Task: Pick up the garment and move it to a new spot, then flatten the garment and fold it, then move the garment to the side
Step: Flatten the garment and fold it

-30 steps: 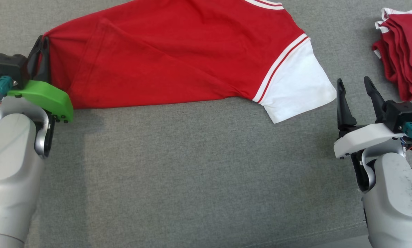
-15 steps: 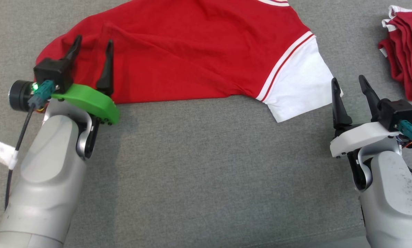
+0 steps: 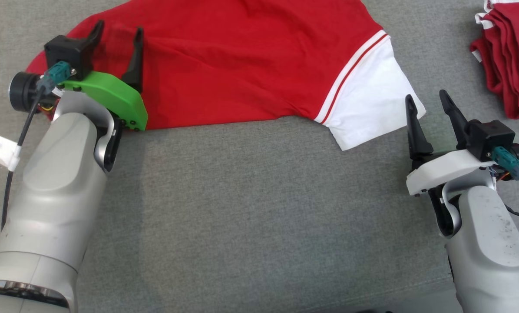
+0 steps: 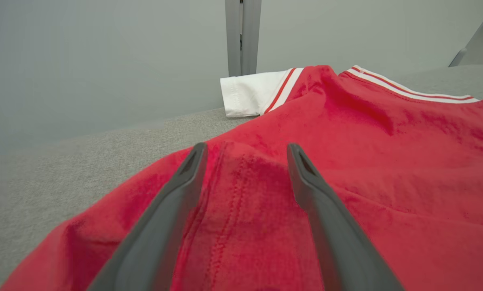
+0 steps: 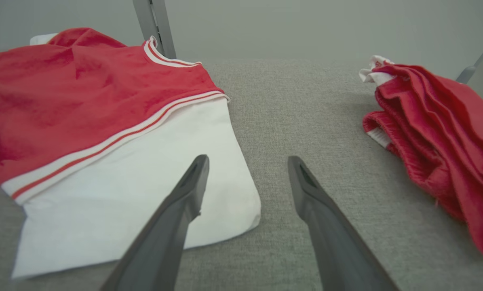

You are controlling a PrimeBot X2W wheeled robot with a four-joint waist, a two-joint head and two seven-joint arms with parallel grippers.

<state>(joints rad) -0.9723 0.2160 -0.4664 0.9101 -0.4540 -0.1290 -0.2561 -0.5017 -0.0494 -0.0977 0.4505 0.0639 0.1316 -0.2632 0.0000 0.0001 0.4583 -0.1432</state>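
Head overhead, wrists low, sharing garment [image 3: 242,65]

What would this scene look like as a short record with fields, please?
surface: grey cloth surface
garment: red garment, spread out, some wrinkles
sleeve: white sleeve, flat, toward the robot's right
other cloth: pile of red garments, far right, apart
left end effector: open, over the garment's left end, holding nothing
right end effector: open, near the sleeve's corner, holding nothing

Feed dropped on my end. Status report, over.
Left end effector open over edge of red garment, not gripping. Right end effector open beside white sleeve. Garment spread, unfolded. Red pile far right, clear.
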